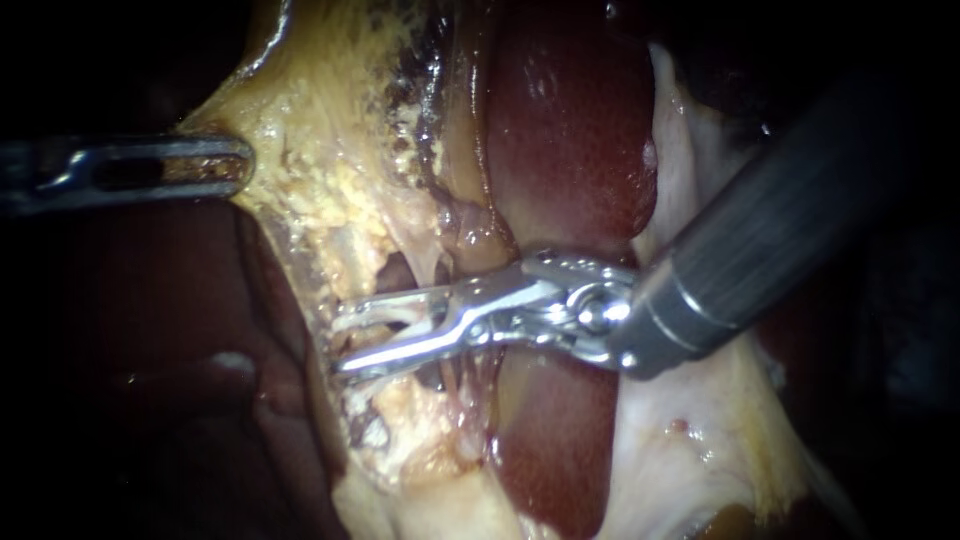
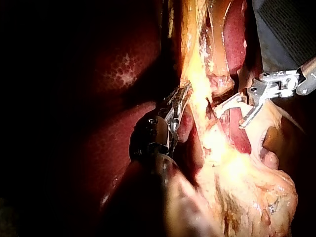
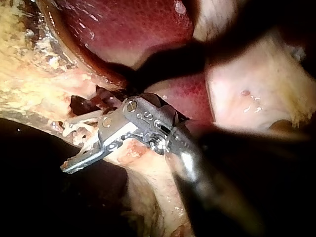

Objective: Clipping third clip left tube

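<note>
In the endoscope view our left instrument [image 1: 240,165] comes in level from the left, its jaws clamped on the edge of the yellow tissue [image 1: 320,170], which is drawn out toward it in a taut sheet. Our right instrument [image 1: 342,345] reaches down from the upper right across the dark red liver [image 1: 570,130]. Its jaws stand apart with a clear gap, and the pale tube [image 1: 435,268] runs down beside a small dark opening in the sheet and passes between them near their base. We cannot tell whether either jaw presses on it, nor which of the strands there is the left tube. In the left wrist view our left instrument [image 2: 183,94] has its jaws closed together on the rim of the yellow tissue [image 2: 197,74], with liver [image 2: 123,69] beside it. Ahead and to one side the right instrument [image 2: 229,116] shows its two jaws spread in a fork against the lit tissue. In the right wrist view the right instrument [image 3: 66,150] lies across the yellow tissue [image 3: 24,89] with jaws parted. An open white clip sits in the gap, its legs along both jaws, and the liver [image 3: 128,24] is beyond.
</note>
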{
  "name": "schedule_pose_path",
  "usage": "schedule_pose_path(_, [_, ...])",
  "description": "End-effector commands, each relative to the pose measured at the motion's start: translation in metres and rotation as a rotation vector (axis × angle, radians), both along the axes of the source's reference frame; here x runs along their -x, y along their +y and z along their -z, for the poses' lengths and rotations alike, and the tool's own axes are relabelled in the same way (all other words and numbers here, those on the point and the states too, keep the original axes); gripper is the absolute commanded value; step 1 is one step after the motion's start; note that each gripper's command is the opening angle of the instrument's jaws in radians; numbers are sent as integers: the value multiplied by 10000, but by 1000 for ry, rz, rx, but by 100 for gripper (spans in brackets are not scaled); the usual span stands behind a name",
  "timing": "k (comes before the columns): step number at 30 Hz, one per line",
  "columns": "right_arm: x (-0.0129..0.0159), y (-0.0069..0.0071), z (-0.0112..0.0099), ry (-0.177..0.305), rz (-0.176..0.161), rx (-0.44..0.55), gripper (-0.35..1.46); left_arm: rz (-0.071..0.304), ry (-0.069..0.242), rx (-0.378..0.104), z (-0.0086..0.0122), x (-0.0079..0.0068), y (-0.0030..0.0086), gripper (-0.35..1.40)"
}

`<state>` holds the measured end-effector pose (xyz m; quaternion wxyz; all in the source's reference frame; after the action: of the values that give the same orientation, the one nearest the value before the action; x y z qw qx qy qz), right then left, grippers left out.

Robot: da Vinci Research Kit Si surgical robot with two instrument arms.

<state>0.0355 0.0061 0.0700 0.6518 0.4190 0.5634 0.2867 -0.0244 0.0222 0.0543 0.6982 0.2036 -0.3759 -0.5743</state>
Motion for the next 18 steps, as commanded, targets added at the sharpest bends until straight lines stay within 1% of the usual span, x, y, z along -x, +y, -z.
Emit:
schedule_pose_path(1, [4, 2, 1, -2, -3, -3, 56, 0, 1, -1, 1, -1, 0, -35])
schedule_pose_path(4, [10, 4, -2, -4, -5, -4, 56, 2, 3, 0, 1, -2, 1, -35])
schedule_pose_path(10, [13, 7, -22, -10, -11, 1, 56, 3, 3, -1, 3, -1, 0, -35])
schedule_pose_path(13, [12, 4, -36, -13, -12, 7, 56, 3, 3, -1, 5, -1, 0, -35])
schedule_pose_path(18, [6, -7, -62, -38, 2, 27, 56, 4, 4, -1, 6, -1, 0, -35])
